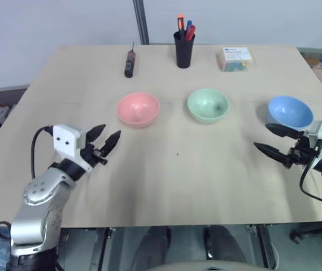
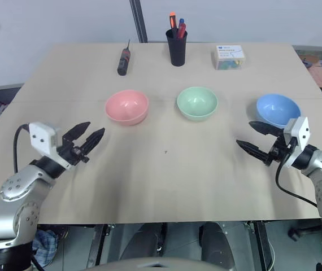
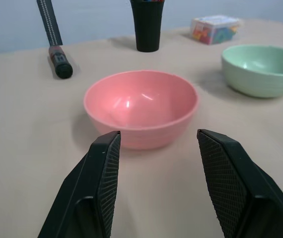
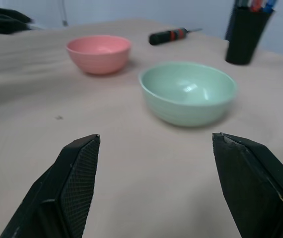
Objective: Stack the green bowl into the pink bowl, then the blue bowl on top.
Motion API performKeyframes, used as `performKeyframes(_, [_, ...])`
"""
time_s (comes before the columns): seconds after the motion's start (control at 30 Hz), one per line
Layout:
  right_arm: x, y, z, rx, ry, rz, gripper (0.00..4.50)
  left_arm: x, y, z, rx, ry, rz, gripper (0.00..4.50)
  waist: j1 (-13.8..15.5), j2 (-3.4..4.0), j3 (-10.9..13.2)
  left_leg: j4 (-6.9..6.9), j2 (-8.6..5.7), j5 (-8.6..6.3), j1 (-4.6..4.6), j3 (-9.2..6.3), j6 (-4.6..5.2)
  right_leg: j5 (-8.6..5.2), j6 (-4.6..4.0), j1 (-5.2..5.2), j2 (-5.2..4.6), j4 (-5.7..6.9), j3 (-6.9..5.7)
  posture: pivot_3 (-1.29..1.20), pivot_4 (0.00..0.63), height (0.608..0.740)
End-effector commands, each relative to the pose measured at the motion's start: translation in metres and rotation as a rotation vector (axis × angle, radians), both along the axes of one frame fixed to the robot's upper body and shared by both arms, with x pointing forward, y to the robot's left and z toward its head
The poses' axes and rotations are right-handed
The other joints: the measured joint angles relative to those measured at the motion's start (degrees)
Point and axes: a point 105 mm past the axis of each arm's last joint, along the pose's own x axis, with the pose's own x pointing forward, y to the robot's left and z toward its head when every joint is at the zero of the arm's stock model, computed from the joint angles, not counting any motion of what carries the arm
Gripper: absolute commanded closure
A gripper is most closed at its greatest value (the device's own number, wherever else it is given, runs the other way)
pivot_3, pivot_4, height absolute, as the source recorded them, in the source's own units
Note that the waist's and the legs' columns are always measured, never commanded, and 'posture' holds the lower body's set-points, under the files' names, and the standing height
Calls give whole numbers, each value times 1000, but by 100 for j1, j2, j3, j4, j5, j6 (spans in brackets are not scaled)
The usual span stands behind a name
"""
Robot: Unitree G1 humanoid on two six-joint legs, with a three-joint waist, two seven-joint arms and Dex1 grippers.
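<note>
Three bowls stand in a row across the table: the pink bowl (image 1: 138, 109) on the left, the green bowl (image 1: 208, 105) in the middle, the blue bowl (image 1: 289, 112) on the right. My left gripper (image 1: 105, 141) hovers open and empty just short of the pink bowl (image 3: 141, 108), pointing at it. My right gripper (image 1: 271, 139) stands wide open and empty beside the blue bowl, on its near left side, aimed across the table toward the green bowl (image 4: 187, 92).
A black pen cup (image 1: 184, 47) with several markers, a screwdriver (image 1: 129, 61) and a small box of coloured bits (image 1: 234, 58) stand along the far side of the table (image 1: 172, 180).
</note>
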Motion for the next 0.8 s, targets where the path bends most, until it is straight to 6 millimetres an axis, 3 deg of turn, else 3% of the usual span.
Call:
performKeyframes(0.03, [-13, 18, 16, 25, -54, 69, 725, 15, -3, 8, 78, -14, 0, 1910, 0, 0, 0, 1, -3, 0, -1, -5, 0, 0, 0, 0, 0, 1, -3, 0, 150, 740])
performKeyframes(0.23, [-27, 26, 17, 42, -48, 86, 725, 41, -14, 15, 200, -14, -45, 1910, -10, -1, 0, -2, -4, 0, -6, -6, -1, -1, 0, -4, 0, -2, -2, 0, 150, 740])
performKeyframes(0.53, [-34, 23, 11, 46, -44, 58, 725, 61, -45, 18, 332, -28, -266, 1910, -4, -2, 1, -1, -5, 1, -4, -6, -1, -1, 1, -3, 0, 1, -3, 0, 150, 740])
performKeyframes(0.8, [-35, 20, 4, 14, -49, 37, 725, 76, -57, 8, 433, 18, -349, 1910, -20, -3, 1, 0, -6, 1, -5, -5, 0, -1, 2, -3, 1, 0, -3, 0, 150, 740])
